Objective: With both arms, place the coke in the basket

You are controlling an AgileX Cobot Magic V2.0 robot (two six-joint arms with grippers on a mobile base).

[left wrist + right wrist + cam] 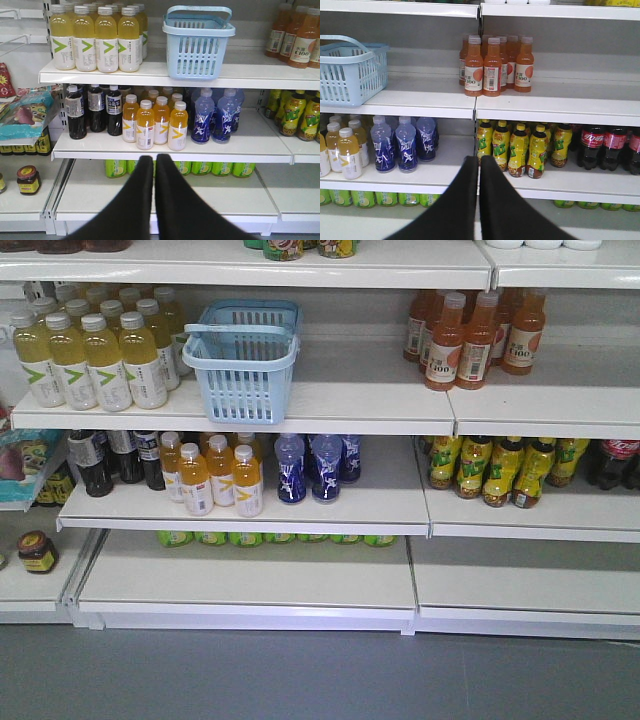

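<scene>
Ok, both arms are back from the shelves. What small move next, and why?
Probably open the left gripper and ease it up toward the basket. Both it and the right gripper are shut and empty, the basket shows above and to the right in the left wrist view, and no all-red coke shows in any view.

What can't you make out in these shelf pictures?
Basket floor: front view, hidden by its own walls.
Cola bottles: right wrist view, cut by the right edge.
Green bottles: left wrist view, tops hidden by the shelf above.
Coke: no all-red bottle shows in any view.
</scene>
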